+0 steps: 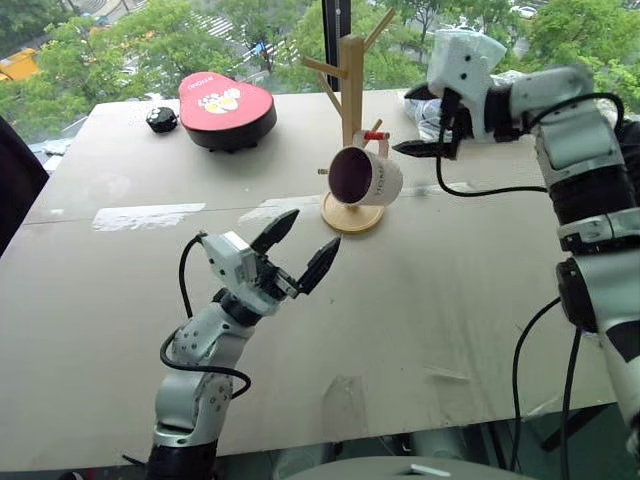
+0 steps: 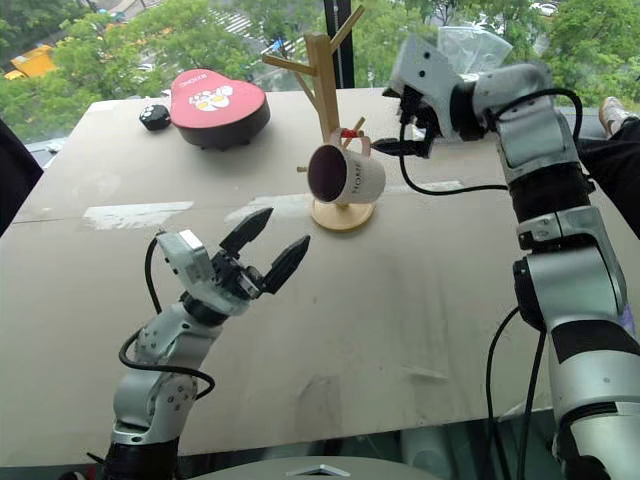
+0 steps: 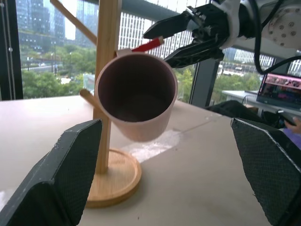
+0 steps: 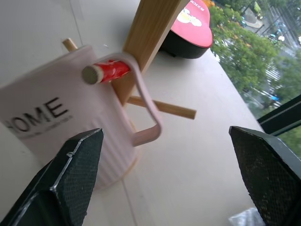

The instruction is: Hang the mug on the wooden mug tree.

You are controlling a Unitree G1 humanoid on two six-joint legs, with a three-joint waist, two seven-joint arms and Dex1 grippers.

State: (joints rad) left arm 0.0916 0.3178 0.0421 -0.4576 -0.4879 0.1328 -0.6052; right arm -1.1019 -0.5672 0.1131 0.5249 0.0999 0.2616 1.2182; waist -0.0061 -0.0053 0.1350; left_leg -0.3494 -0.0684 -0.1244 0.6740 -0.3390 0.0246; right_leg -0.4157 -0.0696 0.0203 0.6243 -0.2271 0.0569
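White ceramic, the mug (image 1: 366,176) hangs by its handle on the red-tipped peg of the wooden mug tree (image 1: 352,120), upper centre of the frame, tilted with its mouth facing the camera. The right pincer (image 1: 418,149) stands spread wide just beside the handle, gripping nothing. The left pincer (image 1: 296,250) is open and empty, lower left. Risk, as judged: a careless withdrawal clips the handle or peg, lifting the mug off or tipping the tree on the table (image 1: 450,300).

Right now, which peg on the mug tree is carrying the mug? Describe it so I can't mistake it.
Find the wooden mug tree standing mid-table near the window. The mug hangs low on its post, its handle looped over one peg. That peg is the only red-tipped one; the others are plain wood.
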